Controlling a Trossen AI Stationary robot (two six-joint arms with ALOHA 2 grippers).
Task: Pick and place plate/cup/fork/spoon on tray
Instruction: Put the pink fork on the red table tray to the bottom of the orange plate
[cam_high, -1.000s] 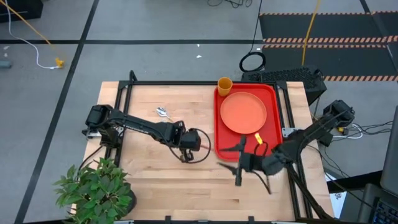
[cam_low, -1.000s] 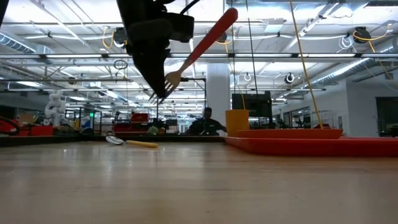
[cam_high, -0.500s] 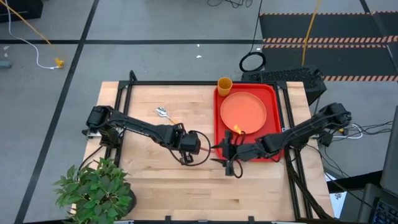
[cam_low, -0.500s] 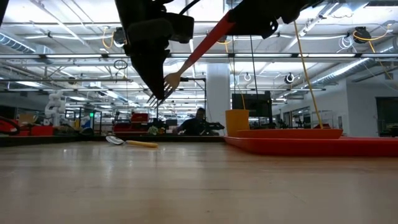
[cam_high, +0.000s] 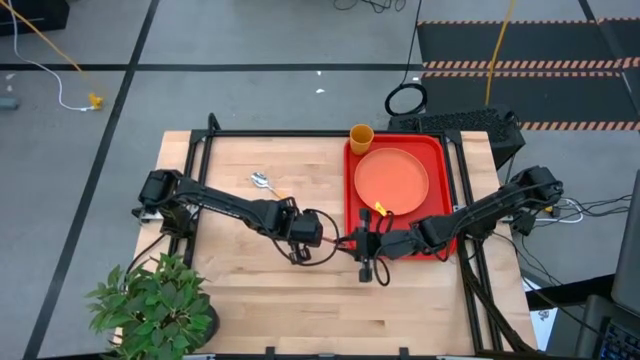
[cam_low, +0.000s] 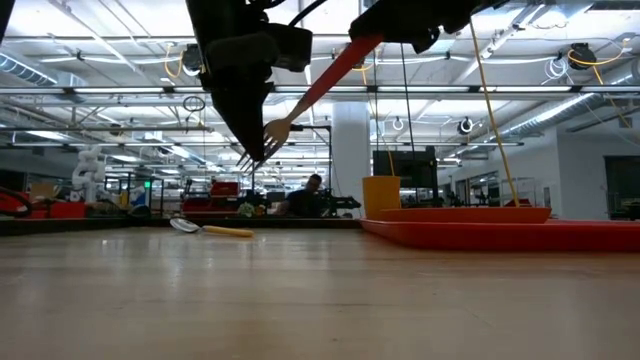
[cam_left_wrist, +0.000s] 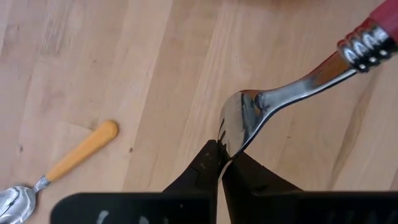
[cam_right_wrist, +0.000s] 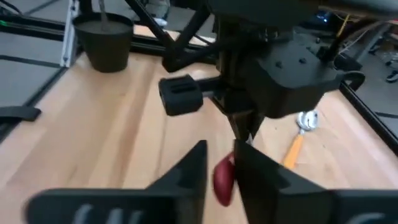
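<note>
The fork (cam_low: 310, 90) hangs in the air over the middle of the table, tilted, with its red handle up and its tines down. My left gripper (cam_left_wrist: 222, 158) is shut on its tine end. My right gripper (cam_right_wrist: 221, 168) reaches in from the tray side, its fingers closing around the free end of the handle. The spoon (cam_high: 265, 183) lies flat on the wood farther back and to the left. The plate (cam_high: 391, 180) lies in the red tray (cam_high: 440, 150) at the right. The cup (cam_high: 361, 136) stands upright at the tray's far left corner. My left gripper pinches the fork's tines (cam_left_wrist: 231, 140) between its two fingertips, coming steeply from above. The metal neck and the handle rise away from the fingers toward the tray. The fork is clear of the table. My right gripper has the rounded free end of the red handle (cam_right_wrist: 224, 177) between its two fingers. It comes nearly level from the table's right side, in line with the handle. One finger (cam_right_wrist: 249, 168) lies against the handle.
A potted plant (cam_high: 155, 305) stands at the table's near left corner. The black frame rails (cam_high: 300, 133) run along the table's edges. Bare wood lies under and in front of the two grippers. A person sits in the room behind the table.
My right gripper has swung from the table's near right toward its left and sunk a little, coming to the fork's handle. Its fingers, wide apart before, have narrowed around the handle's end but are not yet shut on it. My left gripper and the fork have kept still.
</note>
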